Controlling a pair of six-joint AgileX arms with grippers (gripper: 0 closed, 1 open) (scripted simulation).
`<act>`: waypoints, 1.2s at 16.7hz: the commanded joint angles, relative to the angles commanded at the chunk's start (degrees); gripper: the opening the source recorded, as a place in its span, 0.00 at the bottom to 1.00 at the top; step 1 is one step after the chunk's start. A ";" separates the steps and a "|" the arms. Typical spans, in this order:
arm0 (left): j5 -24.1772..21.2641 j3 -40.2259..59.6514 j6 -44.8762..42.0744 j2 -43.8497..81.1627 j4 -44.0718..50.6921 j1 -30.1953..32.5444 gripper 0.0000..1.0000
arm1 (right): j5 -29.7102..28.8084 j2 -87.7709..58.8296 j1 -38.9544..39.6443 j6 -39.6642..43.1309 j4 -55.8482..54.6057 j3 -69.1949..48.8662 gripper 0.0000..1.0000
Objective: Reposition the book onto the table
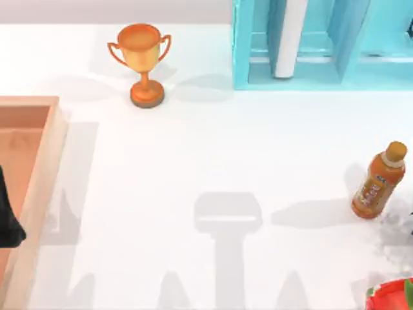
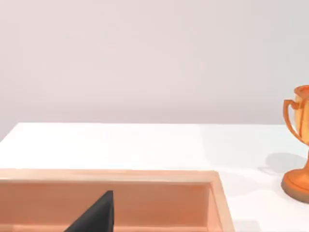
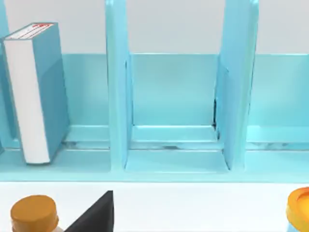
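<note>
The book [image 3: 36,92] stands upright in a compartment of the light-blue shelf [image 1: 255,45] at the far edge of the table [image 1: 193,161], its white page edges facing out and the teal cover beside them. From above it shows as a white upright strip [image 1: 290,35] inside the shelf, right of the table's middle. The neighbouring compartments seen from the right wrist hold nothing.

A gold trophy [image 1: 142,61] stands on the table to the left of the shelf, well apart from it. An orange drink bottle [image 1: 379,181] stands near the right edge, and a red thing, perhaps a bowl [image 1: 390,297], pokes in at the near right corner. A wooden tray [image 1: 48,168] lies along the left edge.

The left gripper [image 1: 10,219] is a dark shape over the tray at the left edge; I cannot tell how its fingers stand. A dark wedge [image 3: 94,215] at the edge of the right wrist view looks like part of the right gripper, facing the shelf from beside the bottle's cap; its fingers cannot be made out either.
</note>
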State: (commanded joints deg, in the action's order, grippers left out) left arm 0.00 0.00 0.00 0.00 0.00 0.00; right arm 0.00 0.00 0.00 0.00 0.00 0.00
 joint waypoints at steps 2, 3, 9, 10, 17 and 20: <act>0.00 0.00 0.00 0.00 0.00 0.00 1.00 | 0.00 0.00 0.00 0.00 0.00 0.00 1.00; 0.00 0.00 0.00 0.00 0.00 0.00 1.00 | -0.12 -0.54 0.33 -0.02 -0.54 -0.36 1.00; 0.00 0.00 0.00 0.00 0.00 0.00 1.00 | -3.95 -15.94 8.00 -0.64 -15.07 -9.81 1.00; 0.00 0.00 0.00 0.00 0.00 0.00 1.00 | -5.05 -20.53 9.85 -0.79 -18.82 -12.28 1.00; 0.00 0.00 0.00 0.00 0.00 0.00 1.00 | -15.20 -66.12 22.45 -1.43 -47.05 -32.35 1.00; 0.00 0.00 0.00 0.00 0.00 0.00 1.00 | -20.19 -88.25 26.11 -1.38 -57.97 -40.66 1.00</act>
State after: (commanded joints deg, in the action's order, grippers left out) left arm 0.00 0.00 0.00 0.00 0.00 0.00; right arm -20.19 -88.25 26.11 -1.38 -57.97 -40.66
